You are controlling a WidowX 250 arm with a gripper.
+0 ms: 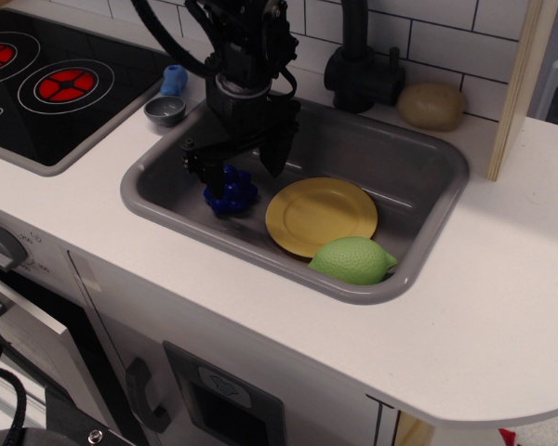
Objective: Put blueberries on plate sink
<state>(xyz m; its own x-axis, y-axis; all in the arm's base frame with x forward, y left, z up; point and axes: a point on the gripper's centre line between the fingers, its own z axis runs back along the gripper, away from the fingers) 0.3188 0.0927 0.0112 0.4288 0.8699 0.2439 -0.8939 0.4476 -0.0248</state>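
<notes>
The blueberries [232, 196], a glossy dark-blue cluster, lie on the floor of the grey sink [424, 243] at its left side. The yellow plate [321, 216] lies flat in the sink just to their right, with nothing on it. My black gripper [235, 171] hangs directly over the blueberries, open. One finger [198, 170] stands to their left and the other [272, 158] to their upper right. The fingers are still above the cluster; whether they touch it I cannot tell. The top of the cluster is partly hidden by the gripper.
A green lemon-shaped toy [352, 259] lies in the sink's front right, touching the plate. A black faucet [358, 65] and a tan potato-like toy [431, 105] stand behind the sink. A small grey bowl [165, 111], a pale blue knob [174, 79] and the stove [46, 84] are to the left.
</notes>
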